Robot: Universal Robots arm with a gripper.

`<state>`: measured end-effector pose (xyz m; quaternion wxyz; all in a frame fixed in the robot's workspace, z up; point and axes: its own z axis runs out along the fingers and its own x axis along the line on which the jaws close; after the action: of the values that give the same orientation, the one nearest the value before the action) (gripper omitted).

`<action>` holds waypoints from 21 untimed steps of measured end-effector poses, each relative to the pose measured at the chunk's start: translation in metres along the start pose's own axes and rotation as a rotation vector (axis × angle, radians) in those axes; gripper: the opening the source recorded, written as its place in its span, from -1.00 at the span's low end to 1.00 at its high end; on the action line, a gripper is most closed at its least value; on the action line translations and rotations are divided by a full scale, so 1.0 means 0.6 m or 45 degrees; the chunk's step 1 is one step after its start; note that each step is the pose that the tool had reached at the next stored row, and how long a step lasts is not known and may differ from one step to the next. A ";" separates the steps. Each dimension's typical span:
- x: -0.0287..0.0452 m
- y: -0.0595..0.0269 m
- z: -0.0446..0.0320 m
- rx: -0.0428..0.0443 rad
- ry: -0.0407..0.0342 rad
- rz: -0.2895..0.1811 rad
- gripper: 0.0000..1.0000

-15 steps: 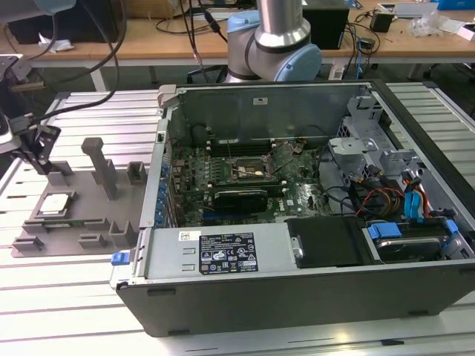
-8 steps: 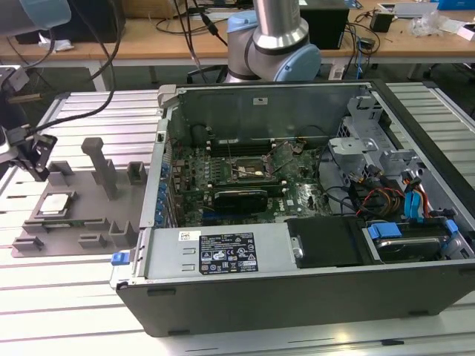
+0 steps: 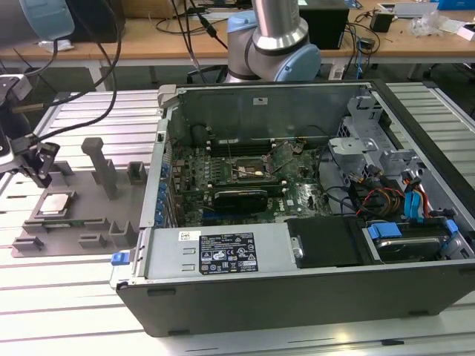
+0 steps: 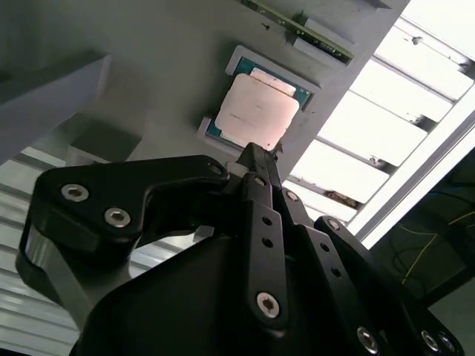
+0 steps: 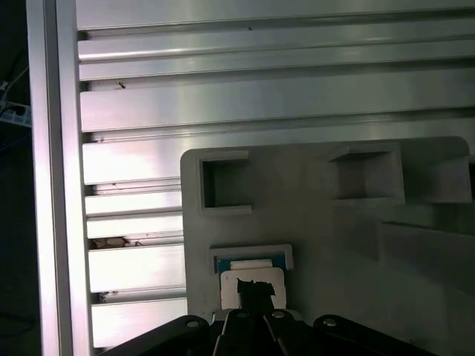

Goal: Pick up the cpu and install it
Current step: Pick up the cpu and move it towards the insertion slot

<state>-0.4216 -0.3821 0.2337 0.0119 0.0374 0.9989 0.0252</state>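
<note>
The cpu (image 3: 56,202) is a small square chip with a pale metal top, lying flat in a recess of the grey moulded tray (image 3: 96,222) at the exterior view's left. My gripper (image 3: 42,176) hangs just above the tray, a little behind the cpu and apart from it. Its black fingers are shut together with nothing between them. In the second wrist view the fingertips (image 4: 256,153) meet at a point right before the cpu (image 4: 256,111). In the first wrist view the gripper (image 5: 254,291) overlaps the near edge of the cpu (image 5: 231,285).
An open computer case (image 3: 312,297) fills the exterior view's middle and right, with the green motherboard and its metal-framed socket (image 3: 249,169) inside. Upright posts (image 3: 100,159) rise from the tray near the gripper. The ribbed metal table (image 3: 67,297) runs beneath, and the arm's base (image 3: 274,44) stands behind the case.
</note>
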 end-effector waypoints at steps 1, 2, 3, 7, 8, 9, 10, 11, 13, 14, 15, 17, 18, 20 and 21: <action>0.000 -0.002 0.003 0.000 -0.0001 0.000 -0.79; 0.000 -0.005 0.008 0.001 -0.0002 0.000 -0.79; -0.001 -0.006 0.011 0.002 -0.0003 0.000 -0.79; -0.004 -0.011 0.025 0.008 -0.0005 0.000 -0.79; -0.005 -0.011 0.028 0.010 -0.0006 -0.001 -0.79; -0.005 -0.011 0.030 0.011 -0.0006 -0.002 -0.79; -0.005 -0.012 0.034 0.012 -0.0004 -0.004 -0.79; -0.005 -0.013 0.039 0.014 -0.0005 -0.006 -0.79; -0.004 -0.015 0.045 0.017 -0.0003 -0.007 -0.79; -0.005 -0.016 0.046 0.019 -0.0004 -0.008 -0.79; -0.005 -0.017 0.047 0.022 -0.0006 -0.008 -0.79; -0.005 -0.018 0.048 0.026 -0.0007 -0.008 -0.79; -0.005 -0.018 0.048 0.026 -0.0007 -0.008 -0.79; -0.005 -0.018 0.048 0.026 -0.0008 -0.009 -0.79; -0.005 -0.018 0.048 0.026 -0.0008 -0.008 -0.79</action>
<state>-0.4189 -0.3917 0.2044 0.0120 0.0343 0.9992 0.0149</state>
